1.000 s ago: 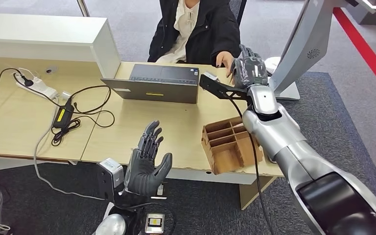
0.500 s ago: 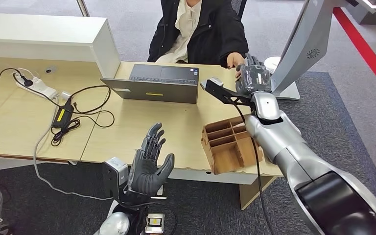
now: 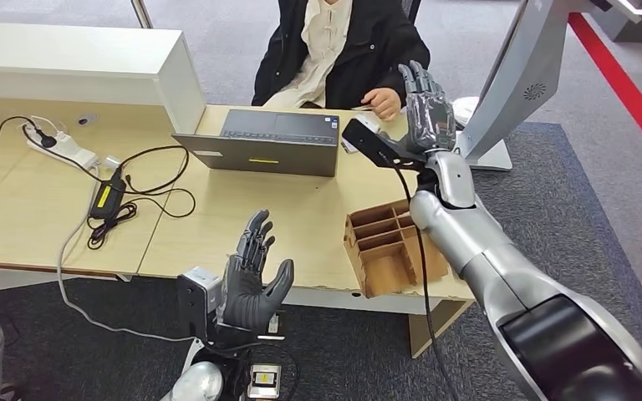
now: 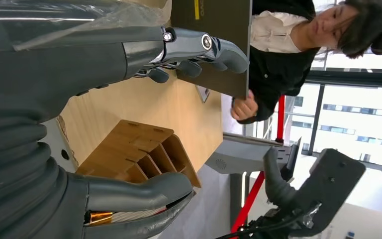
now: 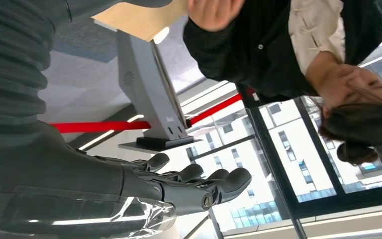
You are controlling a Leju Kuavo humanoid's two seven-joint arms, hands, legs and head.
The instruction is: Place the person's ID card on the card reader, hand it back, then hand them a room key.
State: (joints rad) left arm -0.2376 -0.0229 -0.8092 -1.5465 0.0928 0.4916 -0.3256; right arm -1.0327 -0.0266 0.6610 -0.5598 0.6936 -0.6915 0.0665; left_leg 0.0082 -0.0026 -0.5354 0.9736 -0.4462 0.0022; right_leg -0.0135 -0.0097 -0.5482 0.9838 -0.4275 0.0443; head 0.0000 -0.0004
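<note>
My right hand is raised above the table's far edge, fingers straight and apart, holding nothing; the right wrist view shows the same bare hand. The person's hand is just left of it, drawn in near their body, with a pale flat piece, perhaps the card, at its fingers. A small white device, possibly the reader, lies partly hidden behind my wrist bracket. My left hand hovers open at the table's near edge, nothing in it.
A wooden compartment box stands at the near right of the table. A laptop sits in front of the seated person. Cables and a power strip lie left. A grey monitor stand rises at right.
My right hand has lifted and its fingers have straightened upward. The person's hand, which was touching it, has pulled back toward their body. My left hand has barely shifted.
</note>
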